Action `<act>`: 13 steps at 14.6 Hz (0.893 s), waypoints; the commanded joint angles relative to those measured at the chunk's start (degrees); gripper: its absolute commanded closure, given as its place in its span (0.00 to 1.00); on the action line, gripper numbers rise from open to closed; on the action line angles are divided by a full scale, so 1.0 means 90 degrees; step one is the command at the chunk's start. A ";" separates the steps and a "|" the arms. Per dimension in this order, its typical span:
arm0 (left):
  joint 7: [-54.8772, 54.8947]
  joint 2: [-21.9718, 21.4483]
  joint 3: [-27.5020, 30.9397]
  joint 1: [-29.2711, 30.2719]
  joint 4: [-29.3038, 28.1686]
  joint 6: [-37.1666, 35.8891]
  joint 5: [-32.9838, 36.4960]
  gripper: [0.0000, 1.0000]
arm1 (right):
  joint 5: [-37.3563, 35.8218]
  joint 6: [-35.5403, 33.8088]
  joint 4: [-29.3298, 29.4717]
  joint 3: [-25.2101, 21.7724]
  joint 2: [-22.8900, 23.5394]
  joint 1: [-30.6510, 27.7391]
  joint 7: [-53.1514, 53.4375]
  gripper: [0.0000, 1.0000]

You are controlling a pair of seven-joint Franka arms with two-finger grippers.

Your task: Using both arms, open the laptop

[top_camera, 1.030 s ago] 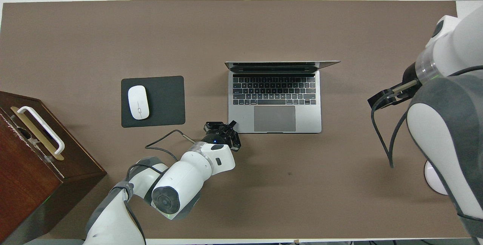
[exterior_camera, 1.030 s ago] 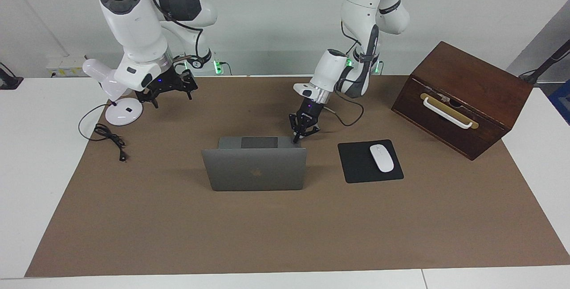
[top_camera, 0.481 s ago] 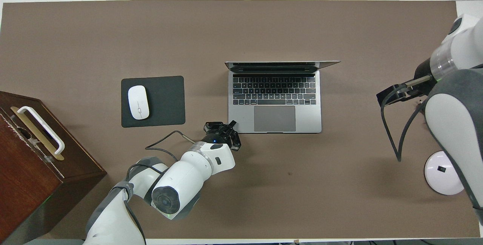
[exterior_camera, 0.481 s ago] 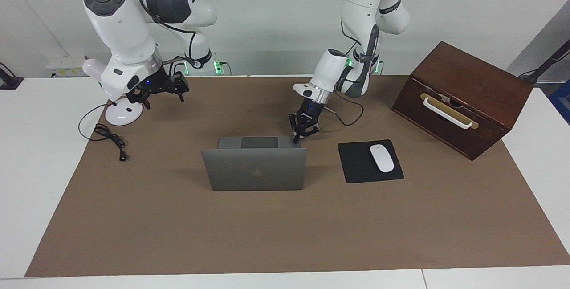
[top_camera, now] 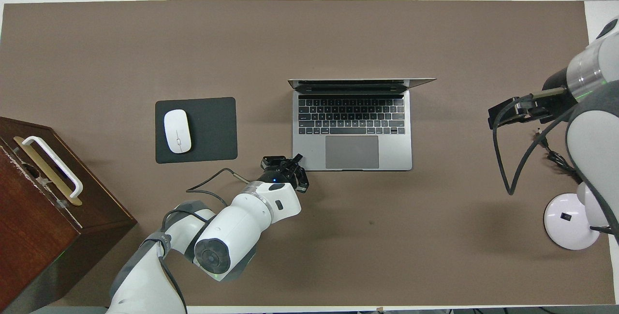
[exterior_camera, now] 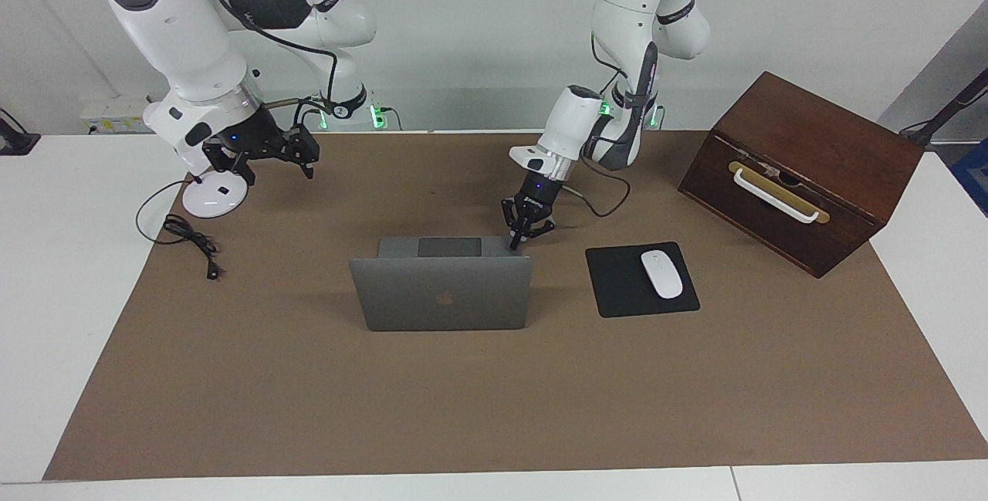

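Note:
The silver-grey laptop (exterior_camera: 440,296) stands open in the middle of the brown mat, its lid about upright with the apple logo facing away from the robots. Its keyboard and trackpad (top_camera: 352,152) show in the overhead view. My left gripper (exterior_camera: 512,242) is shut, and its joined tips rest on the corner of the laptop's base nearest the robots, toward the left arm's end (top_camera: 297,158). My right gripper (exterior_camera: 278,165) hangs in the air over the mat's edge at the right arm's end (top_camera: 505,113), well clear of the laptop and holding nothing.
A black mouse pad (exterior_camera: 614,285) with a white mouse (exterior_camera: 661,273) lies beside the laptop toward the left arm's end. A brown wooden box (exterior_camera: 803,169) with a white handle stands past it. A white lamp base (exterior_camera: 214,196) and a black cable (exterior_camera: 189,238) lie under the right arm.
The right arm has shifted slightly toward its own end of the table, uncovering the lamp base. The left gripper and the laptop have not moved.

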 commanded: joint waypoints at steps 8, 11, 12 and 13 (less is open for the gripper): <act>-0.0458 -0.1858 0.0035 0.0127 0.0667 -0.4083 0.0104 1.00 | 0.0072 0.0054 -0.0023 0.0004 -0.0024 -0.0088 0.0082 0.00; -0.0400 -0.2074 0.0035 0.0234 0.1369 -0.5850 0.0114 1.00 | 0.0072 0.0034 -0.0003 0.0004 -0.0024 -0.0088 0.0091 0.00; -0.0380 -0.2162 0.0035 0.0341 0.1603 -0.6348 0.0114 1.00 | 0.0072 0.0014 -0.0003 0.0004 -0.0034 -0.0098 0.0091 0.00; -0.0341 -0.2250 0.0035 0.0448 0.1741 -0.6740 0.0133 1.00 | 0.0072 0.0005 -0.0003 0.0004 -0.0034 -0.0088 0.0091 0.00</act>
